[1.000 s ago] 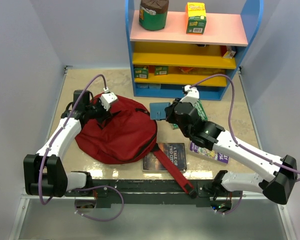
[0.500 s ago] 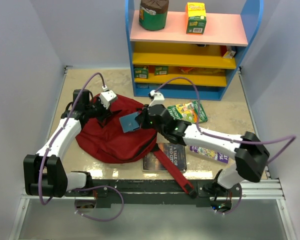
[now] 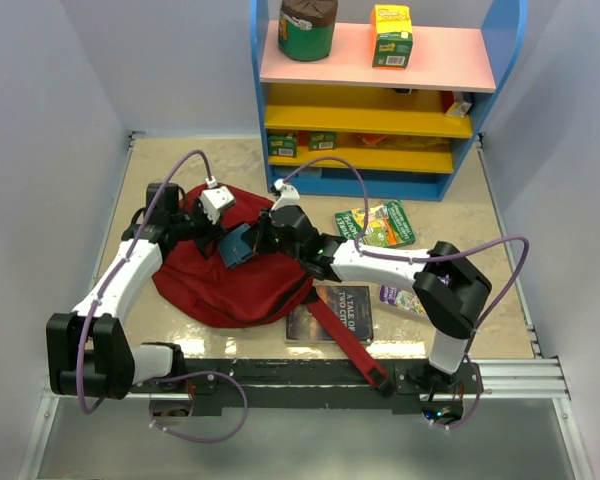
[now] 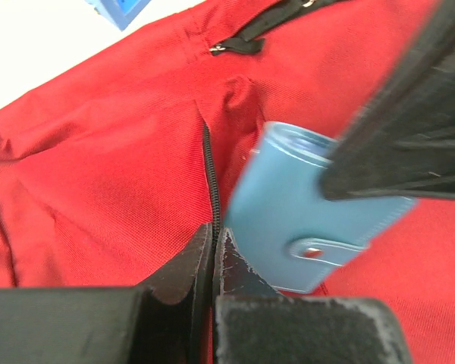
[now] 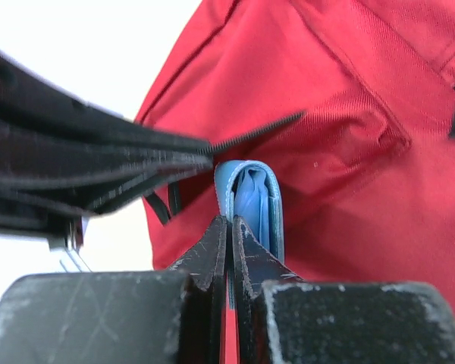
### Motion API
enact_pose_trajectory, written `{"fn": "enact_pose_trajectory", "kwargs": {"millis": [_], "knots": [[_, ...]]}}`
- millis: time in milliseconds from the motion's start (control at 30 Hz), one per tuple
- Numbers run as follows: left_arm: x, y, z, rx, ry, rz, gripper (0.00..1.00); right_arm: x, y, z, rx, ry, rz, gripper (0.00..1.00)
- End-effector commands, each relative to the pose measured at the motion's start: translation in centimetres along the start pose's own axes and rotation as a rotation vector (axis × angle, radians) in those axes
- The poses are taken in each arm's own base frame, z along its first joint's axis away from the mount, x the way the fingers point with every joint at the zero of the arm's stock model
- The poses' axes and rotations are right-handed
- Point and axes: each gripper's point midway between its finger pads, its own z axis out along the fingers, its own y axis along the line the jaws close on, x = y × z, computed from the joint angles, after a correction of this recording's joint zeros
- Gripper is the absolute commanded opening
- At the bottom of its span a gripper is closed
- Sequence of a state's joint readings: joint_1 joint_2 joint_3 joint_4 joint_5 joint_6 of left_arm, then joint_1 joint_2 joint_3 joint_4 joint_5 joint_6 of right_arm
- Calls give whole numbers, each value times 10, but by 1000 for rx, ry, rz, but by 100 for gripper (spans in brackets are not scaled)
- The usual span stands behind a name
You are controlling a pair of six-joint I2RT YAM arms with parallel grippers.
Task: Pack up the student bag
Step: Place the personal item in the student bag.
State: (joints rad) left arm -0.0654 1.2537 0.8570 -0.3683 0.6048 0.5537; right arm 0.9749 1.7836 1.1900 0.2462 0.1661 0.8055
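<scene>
From above, I see the student bag (image 3: pixel 230 285) lying flat on the surface (image 3: pixel 485 235), left of centre, with one long red strap (image 3: pixel 348 340) trailing toward the near edge. My left gripper (image 3: pixel 208 232) is down on the bag's far side. My right gripper (image 3: pixel 251 242) reaches across from the right and holds a blue pencil case (image 3: pixel 234 246) tilted over the bag, just beside the left gripper. A dark book (image 3: pixel 332 310) lies against the bag's right edge, partly under the strap. A green packet (image 3: pixel 376 223) lies near the blue shelf unit (image 3: pixel 500 60).
</scene>
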Motion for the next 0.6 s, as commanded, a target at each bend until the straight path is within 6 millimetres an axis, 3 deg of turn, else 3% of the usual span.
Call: {"fn": "enact_pose_trajectory", "kwargs": {"millis": [0,167,300,433,567], "knots": [[-10,-12,-6,57,-50,42,0,-46,19,10,-42,-143,89,0],[-6,-16,-6,72,-42,41,0,-57,-24,22,52,-238,166,0],[-5,-16,-5,76,-37,37,0,-47,-44,33,60,-278,298,0],[-2,-16,-2,85,-30,30,0,-29,-43,39,76,-270,383,0],[4,-19,3,110,-23,9,0,-15,-25,45,16,-250,460,0]]}}
